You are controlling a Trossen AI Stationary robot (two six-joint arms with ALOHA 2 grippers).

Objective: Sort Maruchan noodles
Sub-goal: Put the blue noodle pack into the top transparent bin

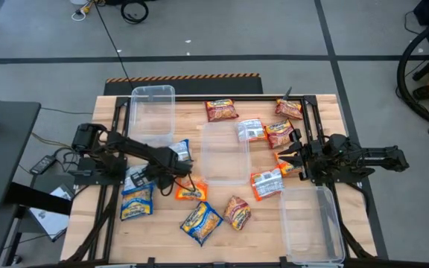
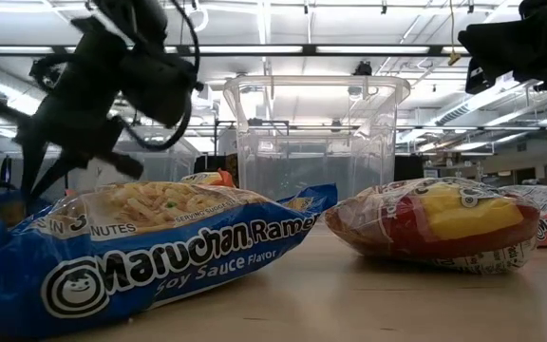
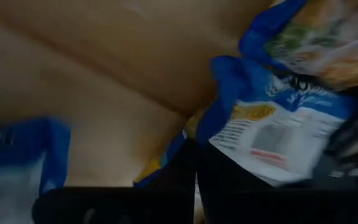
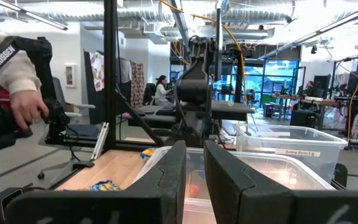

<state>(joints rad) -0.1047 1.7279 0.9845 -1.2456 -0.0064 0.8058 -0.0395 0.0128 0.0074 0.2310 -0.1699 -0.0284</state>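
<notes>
Maruchan noodles packets lie scattered on the wooden table: blue ones (image 1: 136, 201) (image 1: 201, 222), dark red ones (image 1: 220, 109) (image 1: 237, 212), orange-and-white ones (image 1: 267, 182). In the low view a blue packet (image 2: 160, 256) and a red one (image 2: 435, 223) lie flat in front. My left gripper (image 1: 173, 162) hangs left of the centre bin, shut on a blue packet (image 1: 179, 152). My right gripper (image 1: 293, 158) hovers over an orange packet (image 1: 289, 167); its fingers (image 4: 194, 180) stand almost together, level, with nothing between them. My left gripper holds a blue-and-yellow packet (image 3: 278, 124) whose white back label faces the wrist camera. A dark finger (image 3: 191, 180) lies against the packet's lower edge (image 3: 229, 146). The gripper's own body hides the rest of the hold. The packet still lies on the table.
Three clear rectangular bins stand on the table: one at the far left (image 1: 153, 112), one in the centre (image 1: 226, 152) (image 2: 311, 133), one at the near right (image 1: 311, 223). Black rails frame the table's sides. A person's sleeve and hand (image 4: 17, 93) show beyond the table.
</notes>
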